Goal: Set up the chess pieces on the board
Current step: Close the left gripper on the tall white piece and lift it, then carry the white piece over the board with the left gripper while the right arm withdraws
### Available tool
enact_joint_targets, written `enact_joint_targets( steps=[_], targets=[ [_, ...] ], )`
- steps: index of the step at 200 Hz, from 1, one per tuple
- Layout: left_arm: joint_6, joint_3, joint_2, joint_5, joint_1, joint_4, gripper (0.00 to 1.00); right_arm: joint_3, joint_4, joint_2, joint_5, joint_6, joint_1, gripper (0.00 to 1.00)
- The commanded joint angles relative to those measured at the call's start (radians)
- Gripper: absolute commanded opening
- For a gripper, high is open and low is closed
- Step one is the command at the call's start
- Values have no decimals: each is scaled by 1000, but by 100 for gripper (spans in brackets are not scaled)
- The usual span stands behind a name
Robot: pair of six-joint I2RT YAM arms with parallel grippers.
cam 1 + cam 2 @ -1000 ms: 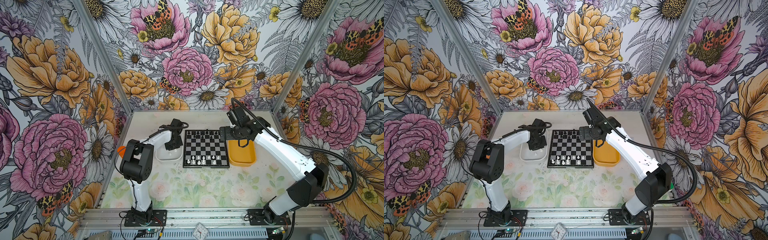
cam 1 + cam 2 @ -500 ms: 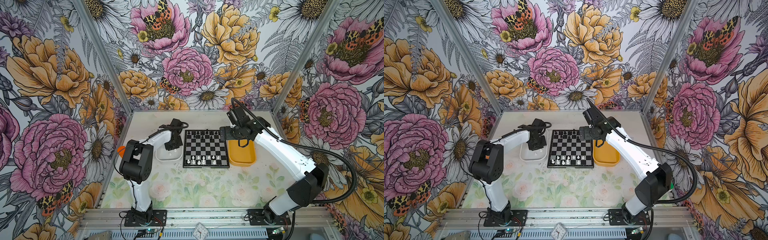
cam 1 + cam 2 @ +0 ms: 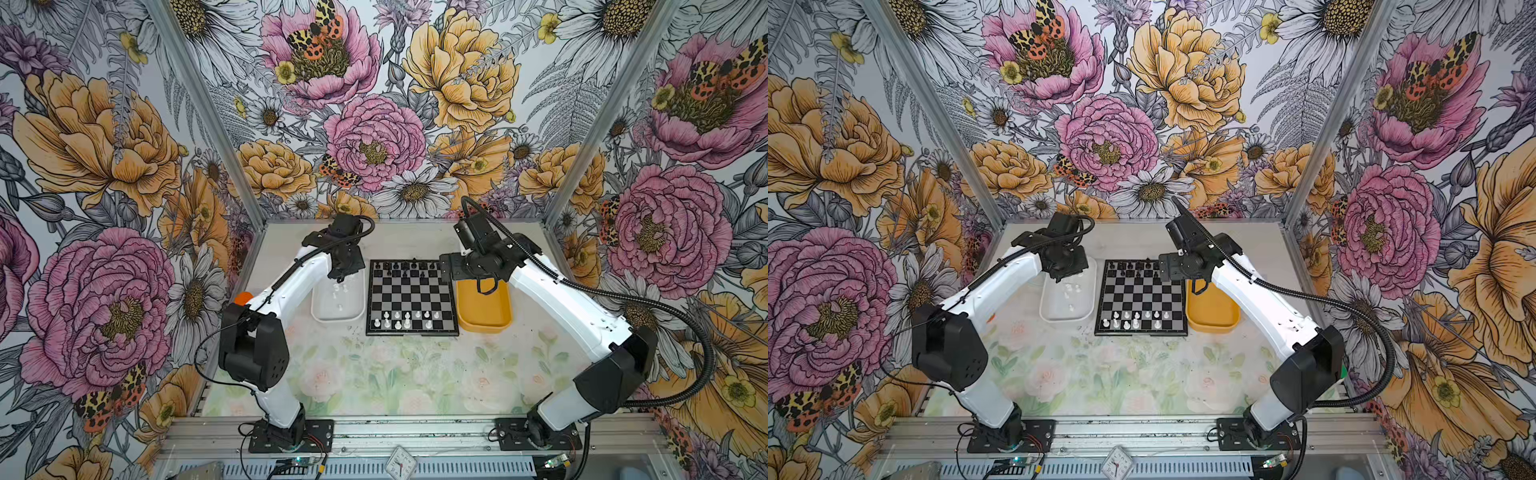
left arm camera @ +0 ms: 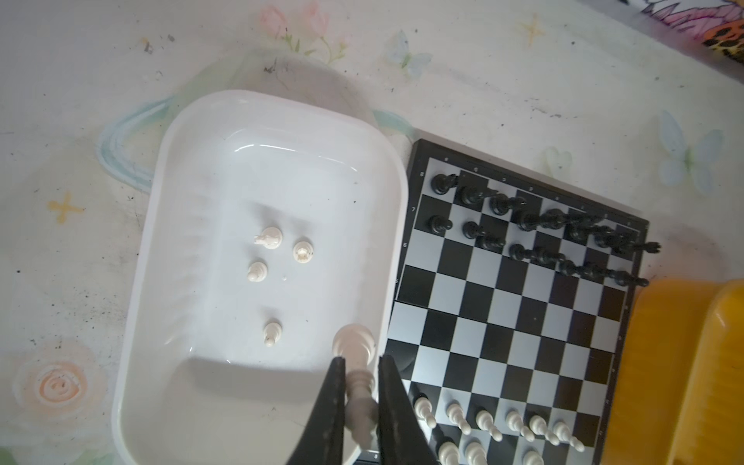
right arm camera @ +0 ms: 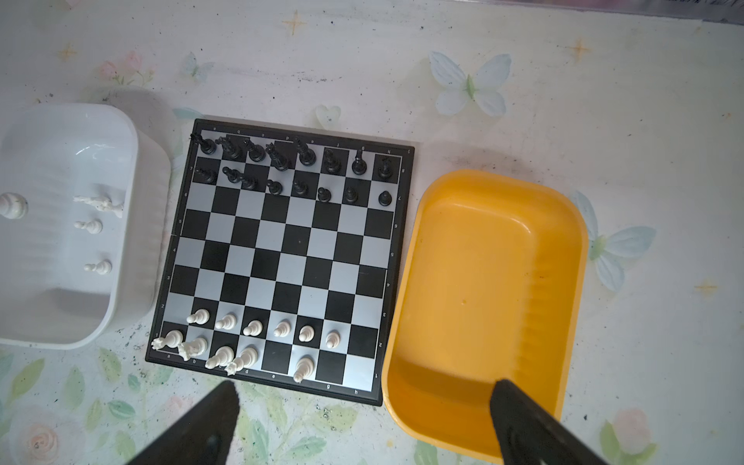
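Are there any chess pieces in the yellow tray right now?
No, in the right wrist view the yellow tray shows only its bare floor, with no piece in it.

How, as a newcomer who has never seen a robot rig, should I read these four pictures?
The left arm and right arm are robots mounted at a table. Two pictures look down from overhead; two come from cameras on the arms' wrists. On the table lie a chessboard, a white tray and a yellow tray. Its far rows hold black pieces, its near rows white pieces; four more are in the white tray. The left tool is shut on a tall white piece; the right tool is open, empty.
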Motion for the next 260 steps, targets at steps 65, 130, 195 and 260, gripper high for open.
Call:
enact_joint_targets(
  steps=[65,130,195,260],
  targets=[
    [-153,14,-97,-113,-301,-54,12,-181,-36,-273,17,-15,-17,100],
    [-293,-1,-43,-214,-540,-51,11,-332,-119,-491,14,3,-18,100],
    [-343,61,126,-236,-663,-33,11,-365,-208,-620,44,1,-18,100],
    [-333,26,197,-219,-657,12,11,-384,-228,-671,59,32,-20,100]
  ],
)
